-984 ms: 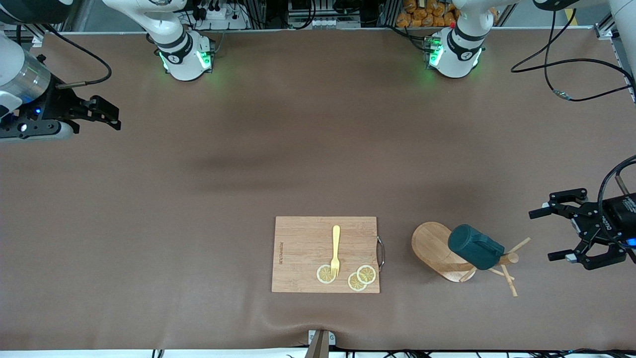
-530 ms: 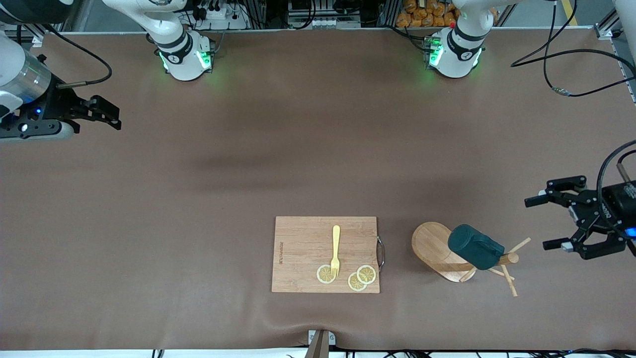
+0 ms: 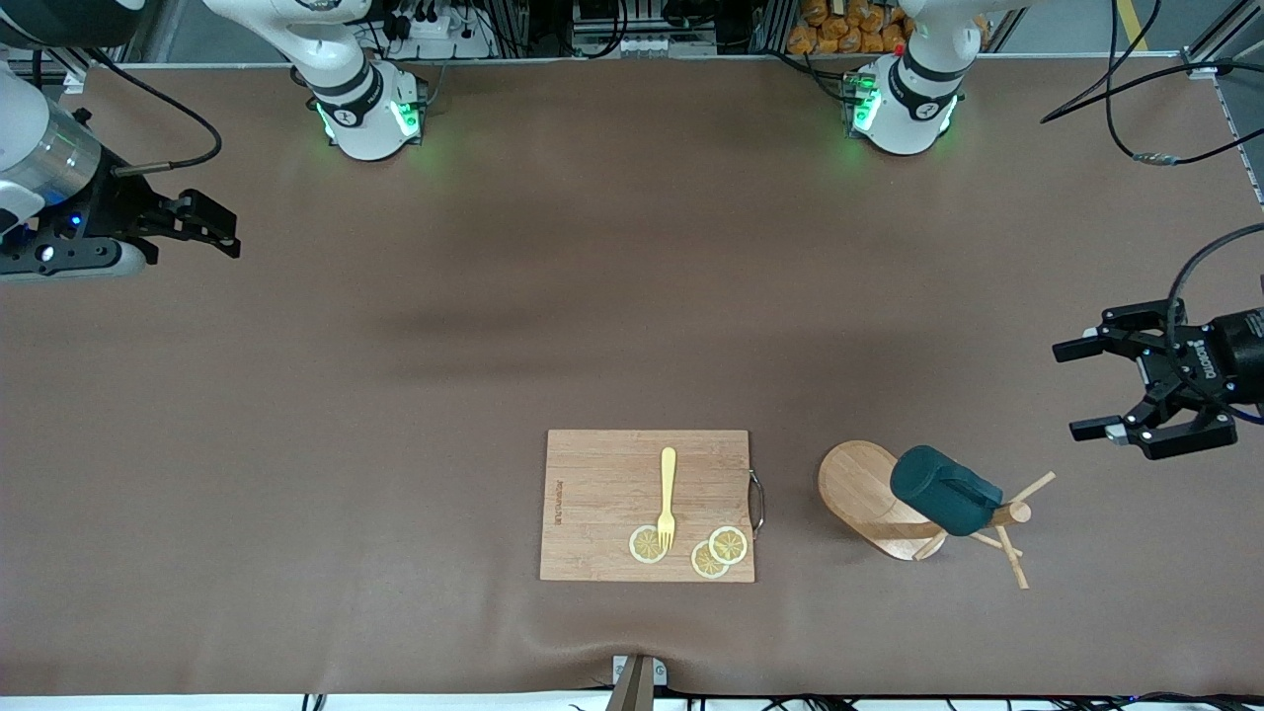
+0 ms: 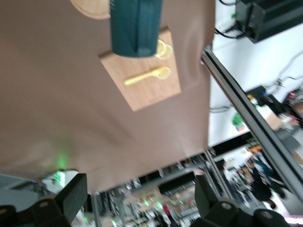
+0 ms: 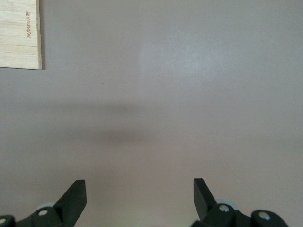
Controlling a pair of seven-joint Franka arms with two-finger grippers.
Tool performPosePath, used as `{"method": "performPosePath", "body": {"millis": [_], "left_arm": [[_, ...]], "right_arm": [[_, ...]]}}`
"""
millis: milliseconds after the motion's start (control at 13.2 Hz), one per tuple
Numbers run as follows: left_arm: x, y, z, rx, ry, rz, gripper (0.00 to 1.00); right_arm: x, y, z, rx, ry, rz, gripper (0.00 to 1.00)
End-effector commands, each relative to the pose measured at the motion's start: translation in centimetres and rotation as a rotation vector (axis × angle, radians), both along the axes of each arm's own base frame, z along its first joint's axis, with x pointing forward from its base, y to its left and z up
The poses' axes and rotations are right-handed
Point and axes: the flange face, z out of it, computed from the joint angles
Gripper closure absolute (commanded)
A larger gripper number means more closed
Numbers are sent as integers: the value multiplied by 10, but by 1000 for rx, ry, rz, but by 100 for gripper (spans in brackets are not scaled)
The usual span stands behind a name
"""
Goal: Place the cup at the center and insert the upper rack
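Note:
The upper rack (image 3: 861, 486), a light wooden mug tree, lies tipped over on the mat, its post and pegs pointing toward the left arm's end of the table. The dark teal cup (image 3: 943, 489) rests on its post, off the mat. In the left wrist view the cup (image 4: 135, 26) shows in front of the rack's oval base (image 4: 90, 6). My left gripper (image 3: 1076, 390) hangs open over bare mat, apart from the rack's peg end, holding nothing. My right gripper (image 3: 229, 231) waits open over the mat at the right arm's end, also holding nothing.
A rectangular wooden cutting board (image 3: 602, 494) lies beside the rack toward the right arm's end, with a yellow fork (image 3: 668, 499) and lemon slices (image 3: 719, 551) on it. Its corner (image 5: 19, 33) shows in the right wrist view. Brown mat covers the table.
My left gripper has moved toward the robots' bases, away from the front edge, still open. The cup, the rack and the right arm have not moved.

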Motion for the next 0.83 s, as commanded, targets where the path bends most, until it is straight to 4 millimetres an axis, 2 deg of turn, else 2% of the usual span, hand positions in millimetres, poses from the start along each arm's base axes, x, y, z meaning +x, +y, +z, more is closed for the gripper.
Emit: {"method": "performPosePath", "body": {"millis": [0, 151, 303, 454, 530, 757], "left_arm": [[-18, 1, 11, 135, -38, -73, 0], [-23, 3, 15, 217, -56, -106, 0], [-28, -10, 17, 302, -72, -171, 0], [-40, -39, 28, 432, -128, -305, 0], [-46, -47, 36, 504, -148, -341, 0], [-58, -72, 33, 678, -189, -576, 0]], "right_arm": [[-7, -2, 4, -4, -2, -17, 0], [-7, -3, 4, -4, -1, -19, 0], [-7, -3, 4, -4, -2, -20, 0], [-6, -4, 5, -4, -4, -23, 0], [-6, -3, 4, -4, -2, -22, 0], [-7, -3, 4, -4, -2, -20, 0]]}}
